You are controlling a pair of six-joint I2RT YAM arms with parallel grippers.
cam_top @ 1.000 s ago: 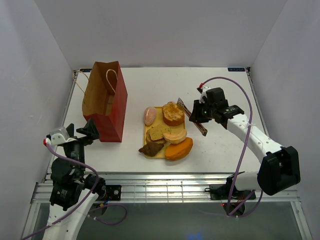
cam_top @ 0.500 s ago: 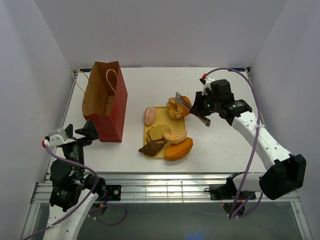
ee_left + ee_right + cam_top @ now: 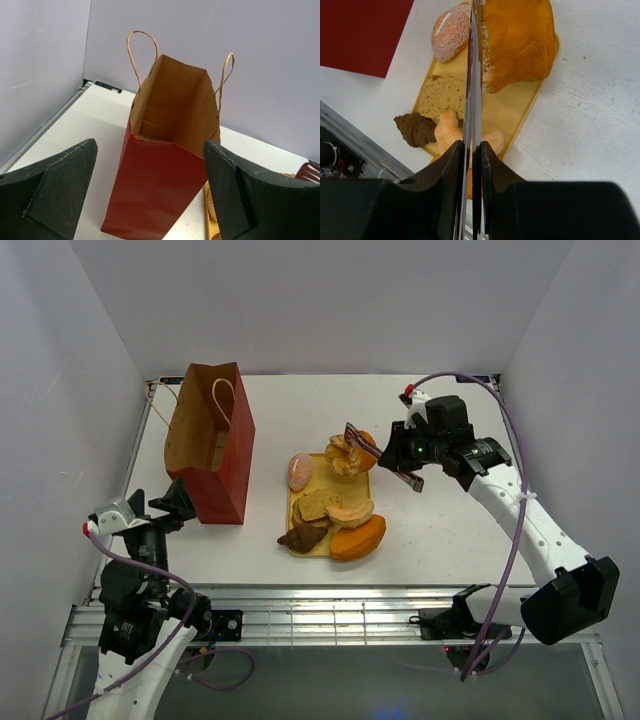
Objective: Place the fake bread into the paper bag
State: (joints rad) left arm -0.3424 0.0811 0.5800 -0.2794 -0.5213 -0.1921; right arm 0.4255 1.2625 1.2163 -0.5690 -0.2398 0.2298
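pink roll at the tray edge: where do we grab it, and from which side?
Grip the pink oval roll across its narrow middle, coming straight down from above. It lies flat at the bag-side edge of the yellow tray, long axis pointing away from the arms. Both long flanks look clear. The speckled slice sits only off its near end.

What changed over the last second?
The right hand, shut on the tongs, rose, lifting the bun they clamp off the tray. The left hand, bag and other bread stayed put.
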